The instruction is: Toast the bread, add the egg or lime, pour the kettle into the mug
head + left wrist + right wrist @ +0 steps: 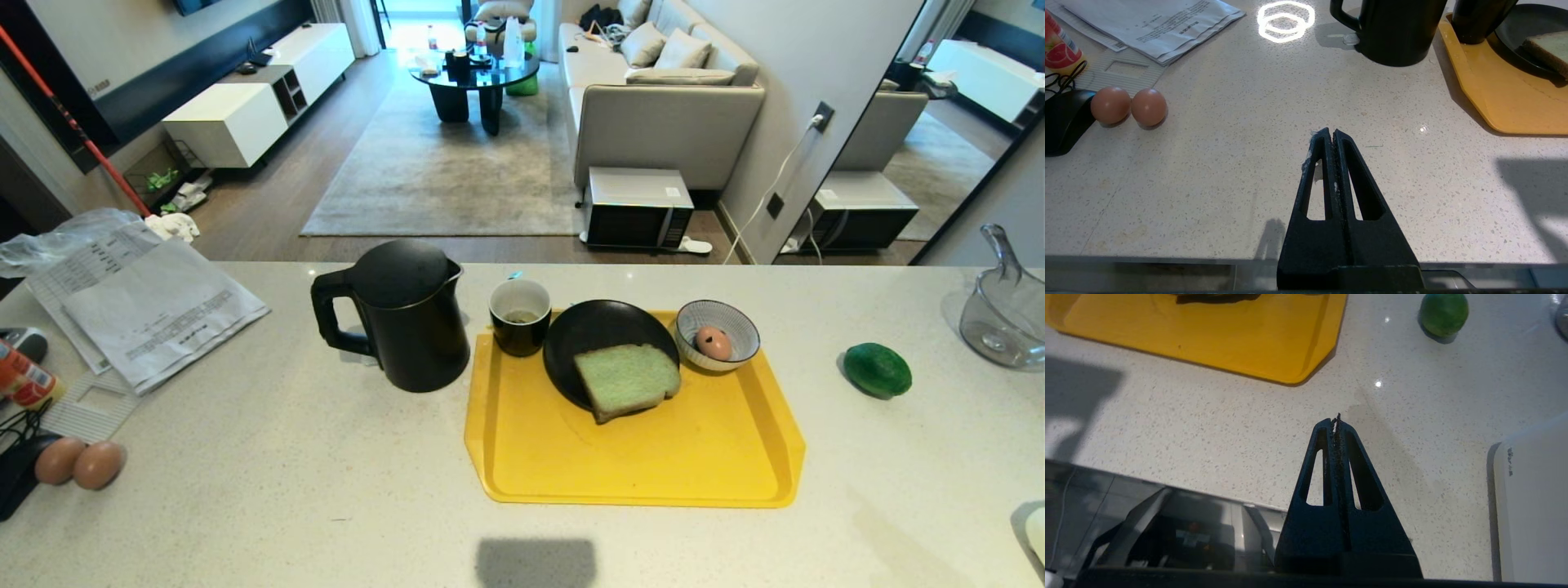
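Note:
On the yellow tray (653, 465) a pale green bread slice (627, 380) lies on a black plate (584, 335). The egg (713, 343) rests in a striped bowl (735, 314) at the tray's far right corner. At the tray's far left corner stands the mug (520, 317), and the black kettle (408, 314) is on the counter just left of it. The lime (877, 369) lies on the counter right of the tray. Neither arm shows in the head view. My left gripper (1329, 134) is shut and empty above the counter's near edge. My right gripper (1334, 422) is shut and empty, with the lime (1443, 312) farther off.
Papers (147, 302) lie at the far left, with two brown eggs (80, 463) and a bottle (24, 377) near the left edge. A glass jug (1004, 314) stands at the far right. A white appliance (1531, 506) sits beside my right gripper.

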